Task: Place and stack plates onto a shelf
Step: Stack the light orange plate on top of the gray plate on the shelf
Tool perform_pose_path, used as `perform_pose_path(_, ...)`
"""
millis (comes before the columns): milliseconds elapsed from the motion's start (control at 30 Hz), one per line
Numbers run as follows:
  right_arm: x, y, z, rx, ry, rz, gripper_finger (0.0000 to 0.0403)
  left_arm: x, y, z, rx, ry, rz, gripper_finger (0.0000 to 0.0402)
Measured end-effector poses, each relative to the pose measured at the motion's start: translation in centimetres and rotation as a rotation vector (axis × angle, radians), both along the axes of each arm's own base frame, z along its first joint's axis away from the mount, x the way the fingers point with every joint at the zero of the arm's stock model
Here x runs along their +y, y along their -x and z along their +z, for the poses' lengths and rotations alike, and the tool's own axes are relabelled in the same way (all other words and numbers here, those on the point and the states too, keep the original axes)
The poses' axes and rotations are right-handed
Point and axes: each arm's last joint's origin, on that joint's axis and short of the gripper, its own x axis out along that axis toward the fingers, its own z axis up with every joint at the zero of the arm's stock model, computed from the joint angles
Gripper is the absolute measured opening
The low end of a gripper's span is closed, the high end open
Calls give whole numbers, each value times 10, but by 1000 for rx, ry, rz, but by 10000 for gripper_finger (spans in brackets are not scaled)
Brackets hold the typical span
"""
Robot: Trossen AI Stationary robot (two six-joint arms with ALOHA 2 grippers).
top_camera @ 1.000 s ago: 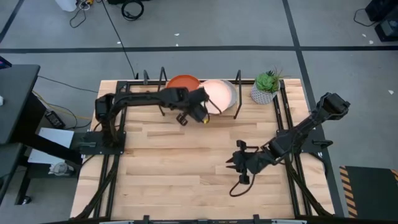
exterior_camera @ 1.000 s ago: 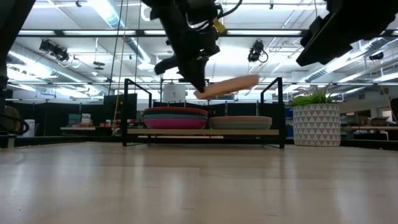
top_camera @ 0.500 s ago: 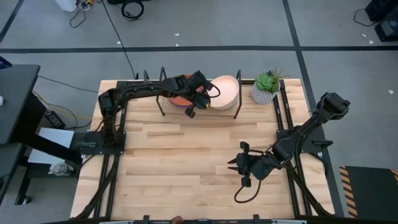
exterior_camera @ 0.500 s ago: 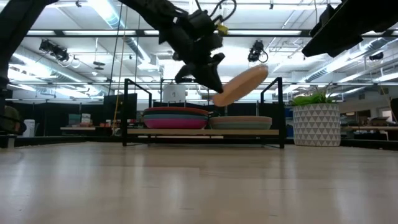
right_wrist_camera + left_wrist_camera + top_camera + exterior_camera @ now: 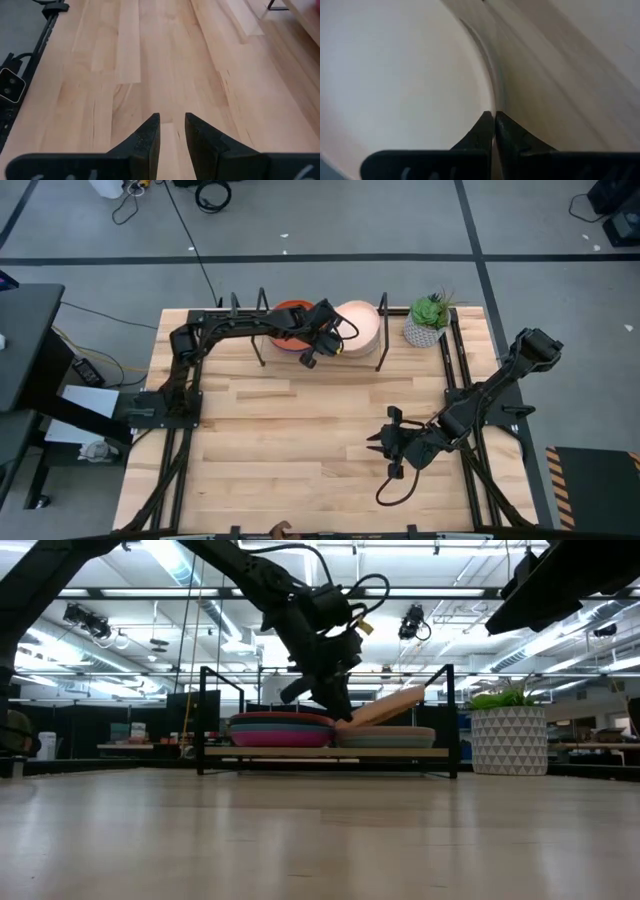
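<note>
One peach plate [image 5: 385,707] sits tilted over the right-hand stack on the shelf [image 5: 326,752], its lower edge touching that stack and pinched tight in the left end effector [image 5: 335,710]. Beside it lies the left stack, orange-red plate [image 5: 290,313] on top. Well apart, the right end effector [image 5: 377,442] hovers low over bare tabletop [image 5: 280,440], fingers slightly parted, grasping nothing.
</note>
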Motion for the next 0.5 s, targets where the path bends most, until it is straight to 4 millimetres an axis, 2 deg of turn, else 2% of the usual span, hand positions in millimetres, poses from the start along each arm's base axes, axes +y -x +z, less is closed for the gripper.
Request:
perform_pose_path(167,0,0,0,2,7,-4,96,-1,0,0,-7,25,25,24)
perform_pose_path(500,0,0,0,1,10,-5,96,0,0,0,-12,44,50,92)
